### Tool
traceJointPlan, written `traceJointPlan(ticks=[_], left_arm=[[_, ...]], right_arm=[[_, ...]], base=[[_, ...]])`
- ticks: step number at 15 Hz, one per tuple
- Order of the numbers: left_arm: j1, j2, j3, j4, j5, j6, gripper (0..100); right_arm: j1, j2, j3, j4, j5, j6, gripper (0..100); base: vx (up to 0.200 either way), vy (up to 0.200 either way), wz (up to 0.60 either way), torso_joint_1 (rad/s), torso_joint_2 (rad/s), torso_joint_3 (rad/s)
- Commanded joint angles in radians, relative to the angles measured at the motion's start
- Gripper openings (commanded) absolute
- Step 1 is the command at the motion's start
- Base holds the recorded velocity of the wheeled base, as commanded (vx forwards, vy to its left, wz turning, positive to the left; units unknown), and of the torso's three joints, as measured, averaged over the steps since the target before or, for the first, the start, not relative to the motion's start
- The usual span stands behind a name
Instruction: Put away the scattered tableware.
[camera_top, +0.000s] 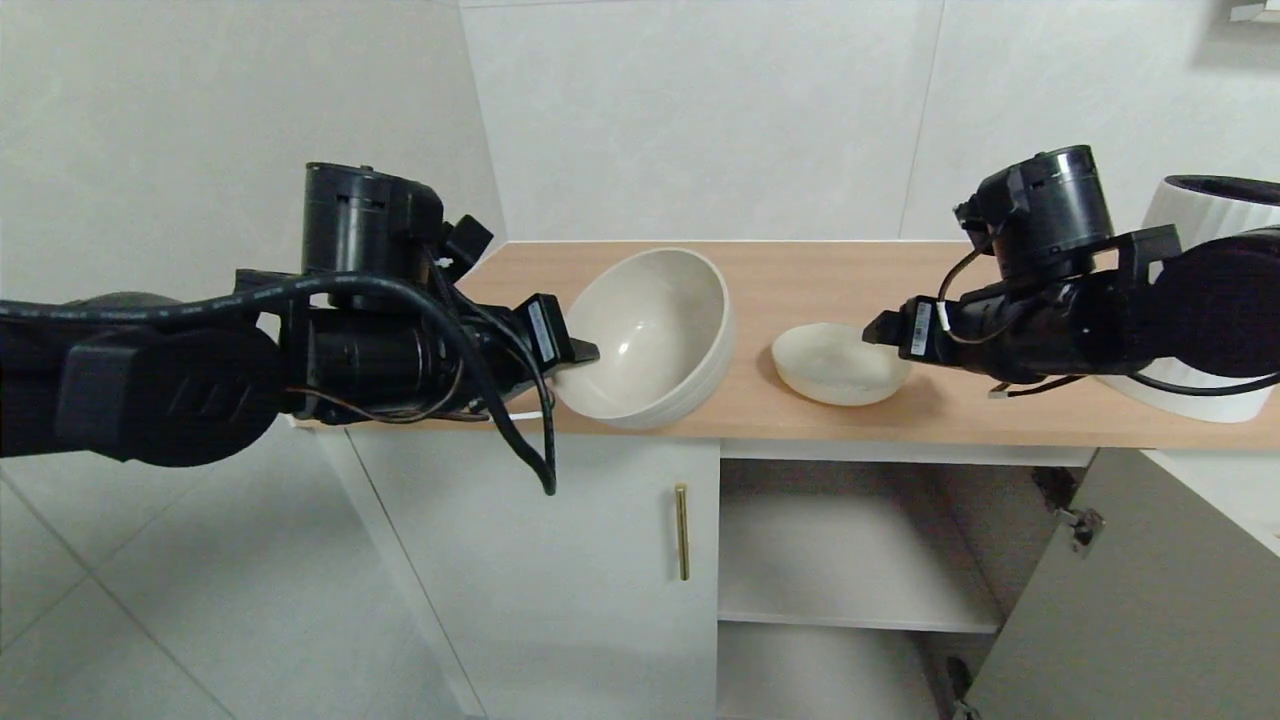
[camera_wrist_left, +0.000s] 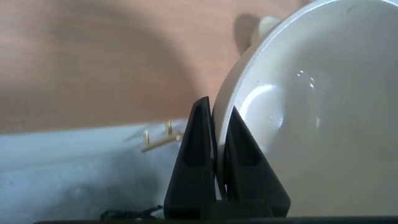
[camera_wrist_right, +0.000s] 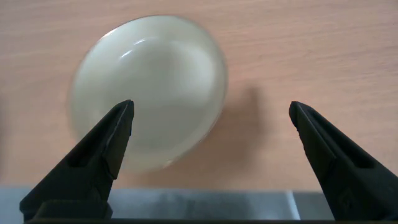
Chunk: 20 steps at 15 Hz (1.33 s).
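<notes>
We are seeing the large cream bowl (camera_top: 655, 330) tilting steeply over the wooden tabletop (camera_top: 800, 280), with its opening turning toward 10 o'clock; we cannot tell whether its underside is touching the wood. At the bowl's 9 o'clock the left gripper (camera_top: 585, 352) is clamping the rim, its jaws nearly closed, one inside the bowl and one outside. At the bowl's 3 o'clock, near it but apart, a small shallow dish (camera_top: 838, 362) is lying flat on the tabletop. The right gripper (camera_top: 880, 330) is hovering over the dish's 3 o'clock edge, its jaws spreading wide and gripping nothing. Farther toward 3 o'clock a white ribbed pot (camera_top: 1185, 218) is standing behind the right arm. At 6 o'clock, under the tabletop, a white cabinet door (camera_top: 560, 560) with a gold handle (camera_top: 681, 531) is sitting closed, while the neighbouring door (camera_top: 1130, 600) is hanging open, exposing a shelf (camera_top: 850, 590).
</notes>
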<state>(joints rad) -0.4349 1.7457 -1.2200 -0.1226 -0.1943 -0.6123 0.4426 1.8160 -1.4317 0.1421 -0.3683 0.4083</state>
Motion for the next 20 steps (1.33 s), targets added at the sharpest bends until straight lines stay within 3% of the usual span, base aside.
traceJointPlan(ticks=[1, 7, 8, 12, 17, 18, 20], left_arm=[[-0.001, -0.037, 0.016, -0.002, -0.004, 0.002, 0], [-0.001, -0.037, 0.017, -0.002, -0.004, 0.002, 0], [-0.001, -0.037, 0.017, -0.002, -0.004, 0.002, 0], [-0.001, -0.049, 0.023, -0.002, 0.001, 0.000, 0], [0.002, -0.163, 0.099, -0.002, -0.008, 0.003, 0], [0.002, -0.201, 0.128, -0.002, -0.016, 0.011, 0], [0.002, -0.261, 0.201, -0.002, -0.053, 0.057, 0]], right_arm=[[-0.018, 0.089, -0.032, -0.003, -0.020, 0.012, 100], [-0.033, 0.128, -0.047, -0.003, -0.017, 0.017, 100], [-0.033, 0.128, -0.047, -0.004, -0.015, 0.018, 0], [-0.033, 0.128, -0.049, -0.003, -0.006, 0.041, 0], [-0.041, 0.032, -0.024, 0.013, 0.063, 0.081, 0], [-0.041, -0.041, 0.013, 0.039, 0.094, 0.087, 0], [-0.039, -0.161, 0.068, 0.090, 0.157, 0.086, 0]], base=[[0.000, 0.000, 0.00, 0.000, 0.00, 0.000], [0.000, 0.000, 0.00, 0.000, 0.00, 0.000], [0.000, 0.000, 0.00, 0.000, 0.00, 0.000], [0.000, 0.000, 0.00, 0.000, 0.00, 0.000], [0.000, 0.000, 0.00, 0.000, 0.00, 0.000], [0.000, 0.000, 0.00, 0.000, 0.00, 0.000], [0.000, 0.000, 0.00, 0.000, 0.00, 0.000]])
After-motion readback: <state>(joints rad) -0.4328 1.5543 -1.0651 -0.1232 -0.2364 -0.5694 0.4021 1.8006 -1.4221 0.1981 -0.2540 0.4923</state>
